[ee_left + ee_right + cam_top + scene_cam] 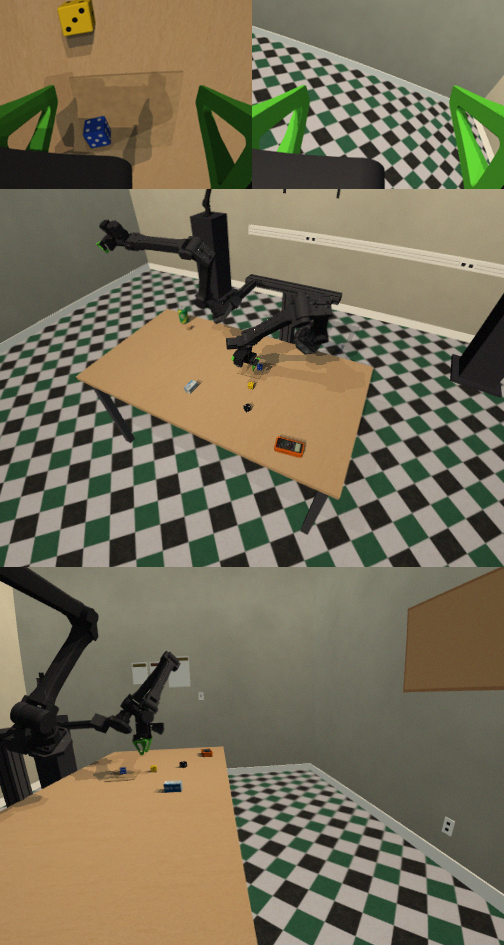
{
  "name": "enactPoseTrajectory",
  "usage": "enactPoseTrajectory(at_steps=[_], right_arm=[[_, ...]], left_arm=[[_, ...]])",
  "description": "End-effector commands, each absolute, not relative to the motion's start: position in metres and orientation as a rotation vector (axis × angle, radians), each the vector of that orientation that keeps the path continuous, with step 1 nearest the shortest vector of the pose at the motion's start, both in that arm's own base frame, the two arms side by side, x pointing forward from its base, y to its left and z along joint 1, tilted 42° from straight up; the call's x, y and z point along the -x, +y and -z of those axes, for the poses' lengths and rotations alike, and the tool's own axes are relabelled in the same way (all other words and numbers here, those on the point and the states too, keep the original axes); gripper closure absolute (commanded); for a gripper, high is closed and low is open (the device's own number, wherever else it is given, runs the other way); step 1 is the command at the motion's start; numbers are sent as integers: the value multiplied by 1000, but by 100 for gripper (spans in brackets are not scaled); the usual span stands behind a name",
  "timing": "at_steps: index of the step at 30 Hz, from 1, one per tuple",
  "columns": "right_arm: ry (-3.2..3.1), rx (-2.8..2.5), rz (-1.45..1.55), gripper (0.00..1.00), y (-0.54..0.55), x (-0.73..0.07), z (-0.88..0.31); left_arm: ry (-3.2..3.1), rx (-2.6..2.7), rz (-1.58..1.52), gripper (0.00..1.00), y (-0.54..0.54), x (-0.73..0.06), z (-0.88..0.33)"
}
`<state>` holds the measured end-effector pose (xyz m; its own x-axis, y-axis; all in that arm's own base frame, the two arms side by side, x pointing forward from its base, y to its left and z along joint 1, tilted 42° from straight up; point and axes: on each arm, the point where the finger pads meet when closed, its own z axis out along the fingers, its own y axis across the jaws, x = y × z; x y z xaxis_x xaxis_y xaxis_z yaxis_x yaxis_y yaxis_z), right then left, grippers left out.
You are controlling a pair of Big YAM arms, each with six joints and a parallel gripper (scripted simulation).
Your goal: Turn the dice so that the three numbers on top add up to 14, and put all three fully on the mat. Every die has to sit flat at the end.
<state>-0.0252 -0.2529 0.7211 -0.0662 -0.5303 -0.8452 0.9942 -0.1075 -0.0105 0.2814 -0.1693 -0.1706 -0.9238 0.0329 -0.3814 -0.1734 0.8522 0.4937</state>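
Observation:
My left gripper (246, 360) (142, 752) (126, 93) is open and empty above the mat (139, 74). The blue die (259, 367) (123, 770) (97, 132) sits on the mat near its back corner. Its upward face appears to show five pips, with four on the side toward the yellow die. The yellow die (251, 385) (153, 768) (76, 18) is off the mat, toward the front, apparently three up. The black die (247, 407) (183, 764) is farther forward; its pips are unreadable. My right gripper (102, 247) (379, 94) is open, raised high and far from the dice.
A small blue-and-white box (190, 386) (173, 786) lies to one side of the dice. An orange multimeter (289, 446) (206, 753) lies near the front edge. A green object (183, 316) stands at the table's back corner.

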Motion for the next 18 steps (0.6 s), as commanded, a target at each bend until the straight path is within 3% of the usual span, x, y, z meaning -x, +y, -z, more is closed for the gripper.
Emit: enactPoseTrajectory(at_steps=[1, 18], right_arm=[[713, -795, 1537, 0, -233, 26, -735], [713, -795, 1537, 0, -233, 26, -735]], left_arm=[[2688, -144, -810, 0, -167, -315, 152], [2671, -594, -955, 0, -116, -427, 76]])
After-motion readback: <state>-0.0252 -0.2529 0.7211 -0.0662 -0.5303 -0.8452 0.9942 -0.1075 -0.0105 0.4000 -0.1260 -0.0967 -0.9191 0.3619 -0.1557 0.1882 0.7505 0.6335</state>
